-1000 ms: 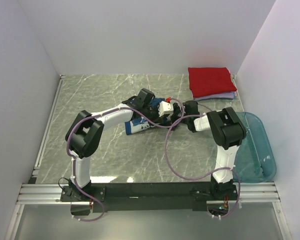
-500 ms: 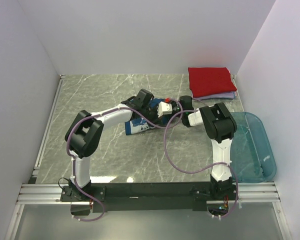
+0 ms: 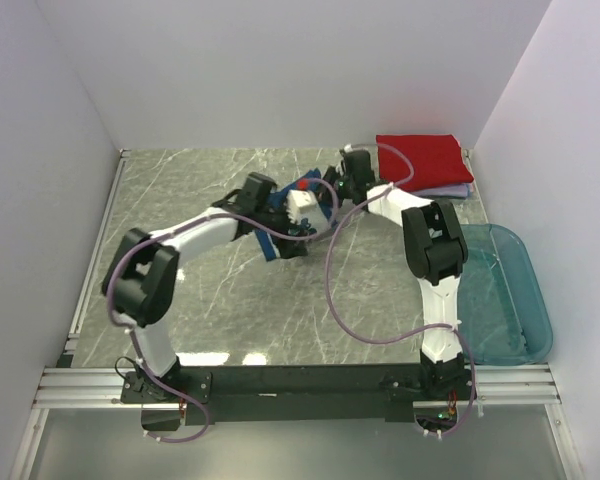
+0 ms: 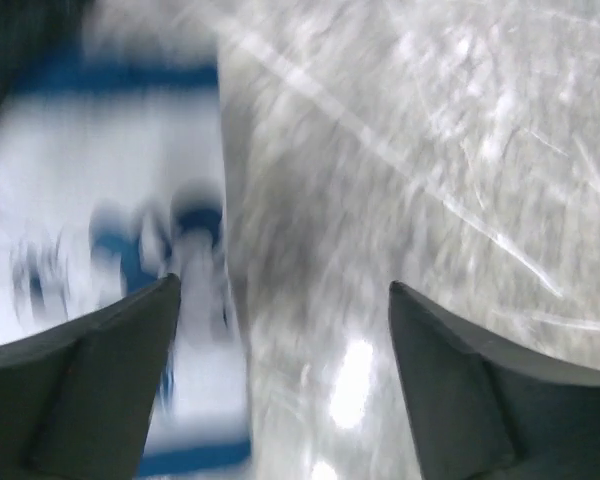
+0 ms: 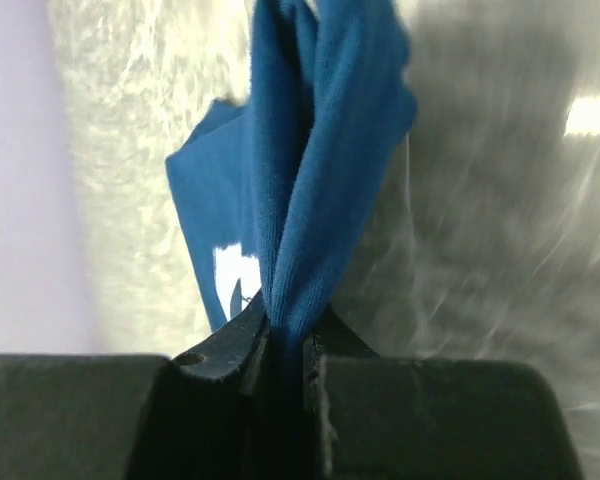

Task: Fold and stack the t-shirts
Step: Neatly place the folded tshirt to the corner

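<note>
The dark blue t-shirt point(image 3: 278, 243) lies bunched mid-table, one part lifted toward the back. My right gripper point(image 3: 342, 186) is shut on a fold of it; in the right wrist view the blue cloth point(image 5: 320, 130) hangs pinched between the jaws point(image 5: 285, 340). My left gripper point(image 3: 306, 214) hovers over the same shirt, open and holding nothing. Its wrist view is blurred, with the shirt's white print point(image 4: 100, 190) beside the left finger and bare table between the fingers of the left gripper point(image 4: 282, 292). The folded red t-shirt point(image 3: 423, 162) rests on the pale lavender one point(image 3: 456, 192) at the back right.
A translucent teal tub point(image 3: 510, 290) sits at the table's right edge beside the right arm. White walls close in the left, back and right sides. Purple cables loop from both arms over the marble table point(image 3: 200, 170).
The left gripper has opened and let go of the blue shirt. The right gripper has shut on the shirt and moved toward the back, lifting that part. The left arm has shifted slightly left.
</note>
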Motion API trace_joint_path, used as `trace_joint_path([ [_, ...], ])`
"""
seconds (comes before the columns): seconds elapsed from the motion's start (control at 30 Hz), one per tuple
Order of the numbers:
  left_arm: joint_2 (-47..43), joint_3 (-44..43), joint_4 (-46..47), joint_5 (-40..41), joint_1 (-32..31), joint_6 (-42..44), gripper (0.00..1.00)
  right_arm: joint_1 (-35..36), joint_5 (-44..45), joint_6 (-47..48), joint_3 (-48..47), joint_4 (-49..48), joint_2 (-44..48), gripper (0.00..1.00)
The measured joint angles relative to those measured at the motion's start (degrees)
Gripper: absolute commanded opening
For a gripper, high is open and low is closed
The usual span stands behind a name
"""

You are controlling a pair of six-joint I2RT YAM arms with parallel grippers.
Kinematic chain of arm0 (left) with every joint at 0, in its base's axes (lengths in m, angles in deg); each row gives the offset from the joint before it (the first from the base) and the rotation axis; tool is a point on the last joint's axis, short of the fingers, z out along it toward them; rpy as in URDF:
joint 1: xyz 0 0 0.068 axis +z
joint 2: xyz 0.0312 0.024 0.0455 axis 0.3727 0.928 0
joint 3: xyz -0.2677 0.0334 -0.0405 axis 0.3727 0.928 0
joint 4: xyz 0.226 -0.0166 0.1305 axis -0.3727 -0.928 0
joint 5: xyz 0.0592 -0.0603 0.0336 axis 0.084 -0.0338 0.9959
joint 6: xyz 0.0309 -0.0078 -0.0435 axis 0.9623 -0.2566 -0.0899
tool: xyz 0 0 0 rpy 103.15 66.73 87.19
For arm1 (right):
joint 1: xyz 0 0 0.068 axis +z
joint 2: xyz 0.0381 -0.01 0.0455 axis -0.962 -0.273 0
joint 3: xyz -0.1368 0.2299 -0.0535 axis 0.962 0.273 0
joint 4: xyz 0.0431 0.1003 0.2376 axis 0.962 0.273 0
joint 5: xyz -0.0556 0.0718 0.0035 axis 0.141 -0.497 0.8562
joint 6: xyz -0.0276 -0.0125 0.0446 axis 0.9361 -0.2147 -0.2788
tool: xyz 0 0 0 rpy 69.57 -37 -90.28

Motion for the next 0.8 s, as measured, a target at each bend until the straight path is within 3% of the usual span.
trace_joint_path([
  [0.2, -8.1, 7.1, -0.8, 0.9, 7.5, -6.1, 1.00, -1.0, 5.3, 18.8, -11.8, 12.2, 0.0, 0.00],
  [0.37, -11.1, 10.4, -2.5, 3.8, 9.8, -9.7, 0.99, -2.0, 10.8, 32.1, -21.5, 19.6, -2.3, 0.00],
  [0.8, -16.3, 14.6, -3.2, 7.5, 11.0, -15.0, 0.99, -8.3, 18.0, 50.5, -38.7, 29.8, -7.3, 0.00],
])
